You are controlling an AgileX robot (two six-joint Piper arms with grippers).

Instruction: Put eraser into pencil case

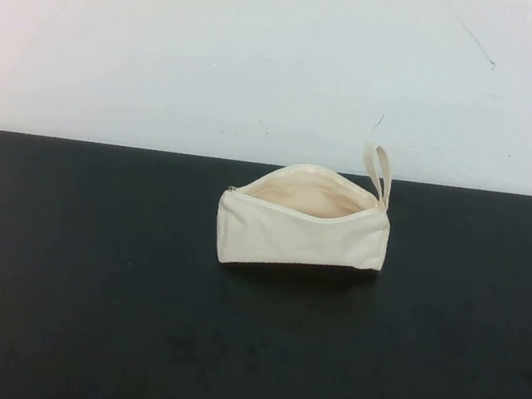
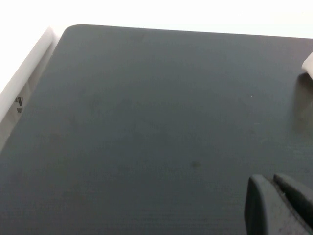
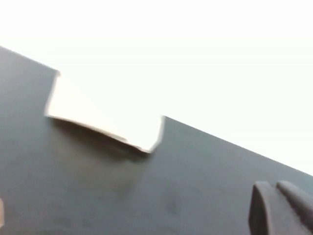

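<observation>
Although no eraser shows anywhere, your pencil case [image 1: 303, 221] sits unzipped mid-desk [image 1: 81, 282], long axis nine-to-three, loop at one o'clock. Left claw [image 2: 279, 205] and right claw [image 3: 281, 208] hover nearby; spread: both closed.

Cream pencil case [image 1: 302, 231] on black table [image 1: 81, 282], white wall [image 1: 171, 33] behind.

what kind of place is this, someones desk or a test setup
Probably a lab test bench: a bare black tabletop against a plain white wall, with an open pencil case and something orange on it. The left gripper and right gripper hang low over the tabletop.
</observation>
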